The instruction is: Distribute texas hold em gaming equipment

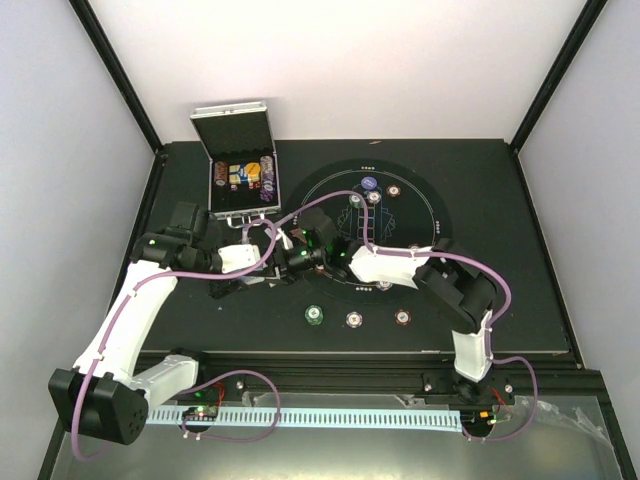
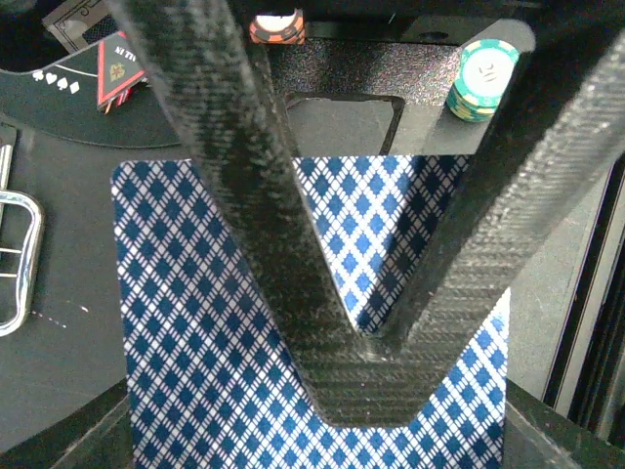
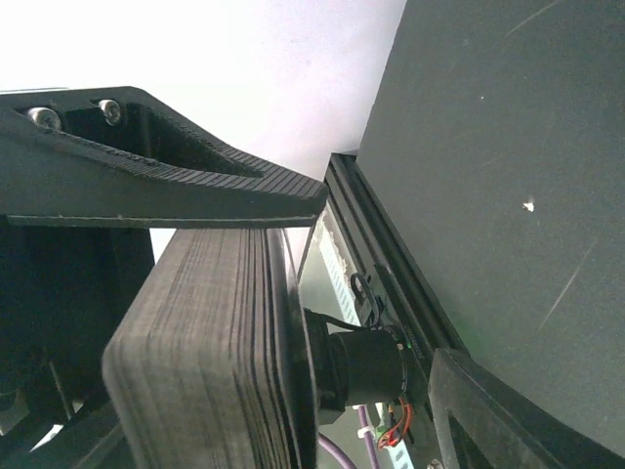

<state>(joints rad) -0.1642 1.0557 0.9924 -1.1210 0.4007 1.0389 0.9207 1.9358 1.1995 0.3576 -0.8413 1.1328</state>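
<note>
STEP judged card deck handover | left gripper [image 2: 363, 354] pinched on card [image 2: 195, 322] deck | right gripper [image 3: 293, 230] spread or closed cannot be told (view crowded) | card deck to be held level until taken
</note>
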